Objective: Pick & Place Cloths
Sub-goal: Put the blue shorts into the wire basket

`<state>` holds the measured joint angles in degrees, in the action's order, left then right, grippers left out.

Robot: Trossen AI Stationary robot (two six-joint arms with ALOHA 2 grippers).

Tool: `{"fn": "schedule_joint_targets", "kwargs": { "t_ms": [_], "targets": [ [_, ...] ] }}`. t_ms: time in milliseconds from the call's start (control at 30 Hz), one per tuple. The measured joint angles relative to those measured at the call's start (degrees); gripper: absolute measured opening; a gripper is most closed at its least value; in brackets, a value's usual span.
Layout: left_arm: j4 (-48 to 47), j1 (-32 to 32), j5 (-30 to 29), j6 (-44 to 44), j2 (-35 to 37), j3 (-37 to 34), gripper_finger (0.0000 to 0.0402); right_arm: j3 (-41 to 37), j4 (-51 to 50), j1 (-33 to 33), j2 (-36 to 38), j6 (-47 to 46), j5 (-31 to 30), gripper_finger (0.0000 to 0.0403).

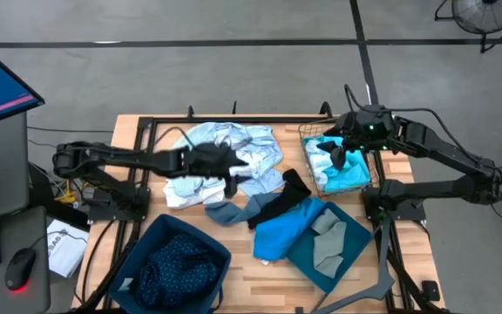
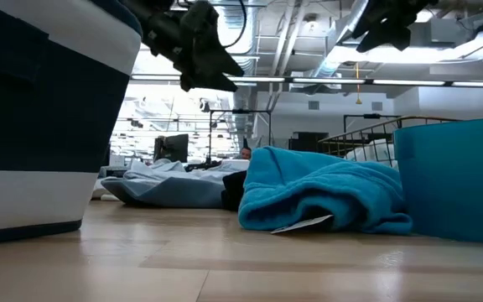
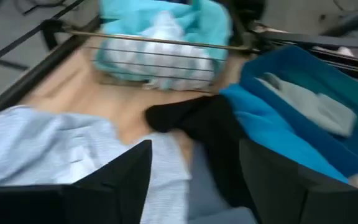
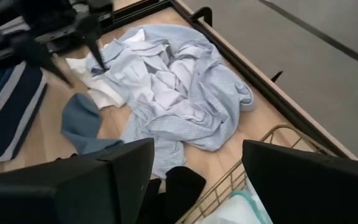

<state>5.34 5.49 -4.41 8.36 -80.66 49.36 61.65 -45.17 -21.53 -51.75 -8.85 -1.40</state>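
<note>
Pale blue cloth (image 1: 234,146) lies mid-frame under the open left end effector (image 1: 231,179); the open right end effector (image 1: 338,158) hovers over the basket (image 1: 307,160).

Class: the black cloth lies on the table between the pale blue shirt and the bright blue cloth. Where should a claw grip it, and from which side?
Grip the black cloth at its raised middle fold, coming straight down from above: it lies flat and crumpled, with the bright blue cloth touching its edge.
</note>
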Motion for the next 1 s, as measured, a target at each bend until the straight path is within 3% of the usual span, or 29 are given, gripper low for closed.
{"fn": "schedule_joint_targets", "kwargs": {
  "t_ms": [133,267,400,567,1000],
  "targets": [
    [1.45,-5.37,-6.74,-2.38,-2.04,-0.37,0.0247,0.0,-0.02,1.56,0.01,-1.24,-0.07,0.024],
    [2.76,-7.14,-9.69,-1.79,-6.49,0.88,0.0255,0.0,-0.06,2.93,0.01,-2.81,-0.07,0.024],
    [2.52,-8.3,-9.25,2.12,-12.57,2.69,0.0251,0.0,-0.91,5.13,0.01,-5.51,-0.1,0.024],
    [4.04,-11.82,-3.94,-0.45,-18.47,6.4,0.0244,-0.02,-3.15,9.32,0.01,-7.73,-0.1,0.024],
    [9.15,-17.29,-2.6,4.06,-25.98,9.16,0.025,-0.04,-4.52,19.88,0.01,-12.94,-0.27,0.024]
  ]
}}
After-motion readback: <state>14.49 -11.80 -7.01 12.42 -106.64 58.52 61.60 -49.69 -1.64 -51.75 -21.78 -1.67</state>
